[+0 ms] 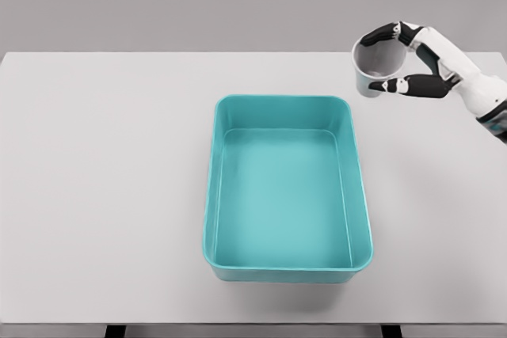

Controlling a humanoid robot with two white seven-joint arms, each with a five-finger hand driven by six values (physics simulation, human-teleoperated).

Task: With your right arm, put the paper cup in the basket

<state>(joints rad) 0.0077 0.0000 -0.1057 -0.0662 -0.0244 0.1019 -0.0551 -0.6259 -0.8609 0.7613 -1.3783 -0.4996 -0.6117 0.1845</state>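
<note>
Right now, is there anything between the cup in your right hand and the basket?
No. In the head view, only bare white table lies between the paper cup, gripped by the right hand, and the teal basket's upper right corner.

Right hand (412, 61) and forearm (475, 89) of the humanoid, head view. The forearm shell is smooth, glossy white and rounded, tapering toward the wrist. At the picture's right edge a darker grey-teal band interrupts the white casing. The fingers (416, 85) are built of alternating segments: white links at the joints and black segments and tips. No cables or markings are discernible.
</note>
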